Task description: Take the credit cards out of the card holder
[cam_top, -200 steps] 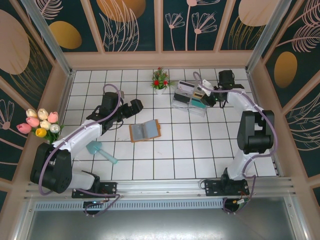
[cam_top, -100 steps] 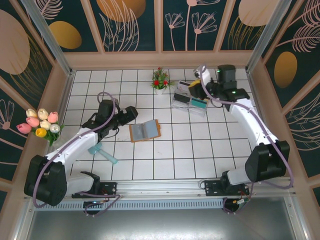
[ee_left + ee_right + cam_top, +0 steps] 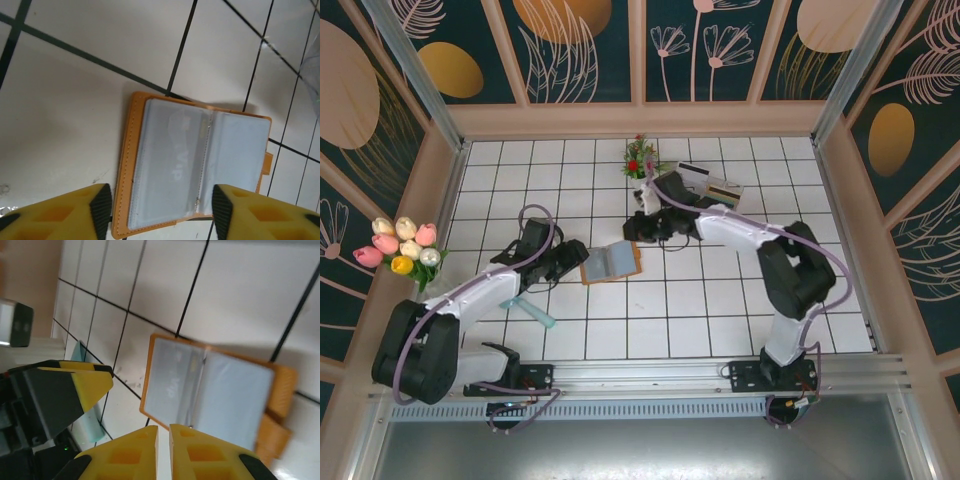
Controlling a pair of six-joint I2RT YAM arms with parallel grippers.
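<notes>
The orange-brown card holder (image 3: 612,261) lies open on the white tiles, its clear pockets facing up (image 3: 170,165). Through the left pocket a pale card with raised lettering (image 3: 176,159) shows. My left gripper (image 3: 578,260) is at the holder's left edge. Its jaws are open (image 3: 161,210), straddling the holder's left page from above. My right gripper (image 3: 632,228) hovers just behind the holder. Its jaws are slightly open with nothing between them (image 3: 163,428), and the holder (image 3: 210,390) lies under them. A teal scoop (image 3: 527,307) lies on the floor to the left.
A clear plastic tray (image 3: 712,186) with cards stands at the back right. A small potted plant (image 3: 638,160) sits behind the right gripper. A bunch of tulips (image 3: 400,248) rests on the left wall ledge. Wooden walls ring the tiled floor.
The right arm has swung from the tray at the back right over to the card holder. The left gripper has slid up to the holder's left edge and its jaws have narrowed.
</notes>
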